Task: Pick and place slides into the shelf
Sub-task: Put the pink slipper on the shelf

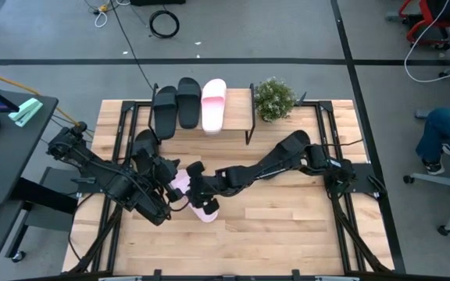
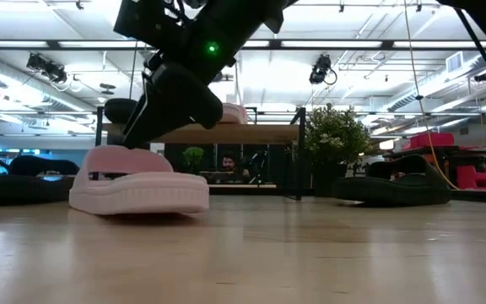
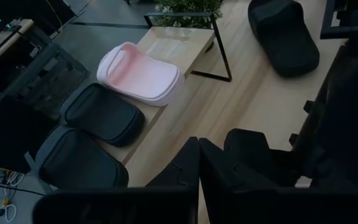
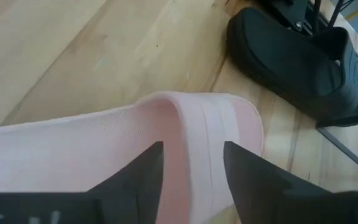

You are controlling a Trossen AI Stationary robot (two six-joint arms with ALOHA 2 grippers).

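Note:
A pale pink slide [image 1: 196, 201] lies on the table's middle, toward the near edge, also in the low view [image 2: 137, 187]. My right gripper [image 4: 192, 167] comes down on its strap and is partly open. My left gripper [image 3: 199, 163] hovers just to the left of that slide, fingers shut and holding nothing. The shelf [image 1: 237, 100] stands at the far edge; two black slides [image 1: 176, 105] and one pink slide [image 1: 213, 103] rest on its wooden top. Another black slide [image 1: 143, 143] lies on the table left of centre, and one more [image 2: 403, 181] lies to the right. My right gripper straddles the pink slide's strap [image 4: 194, 127] at its edge, one finger [image 4: 143, 171] on the inner side of the strap and the other [image 4: 248, 177] on the outer side. It comes slanting down from above. The slide's sole [image 2: 142, 201] lies on the table.
A small green potted plant [image 1: 273, 98] stands right of the shelf. Black frame rails [image 1: 330, 133] run along both table sides. Both arms cross the table's middle. Bare wood [image 1: 287, 226] lies toward the near right. A person [image 1: 448, 133] sits beyond the right edge.

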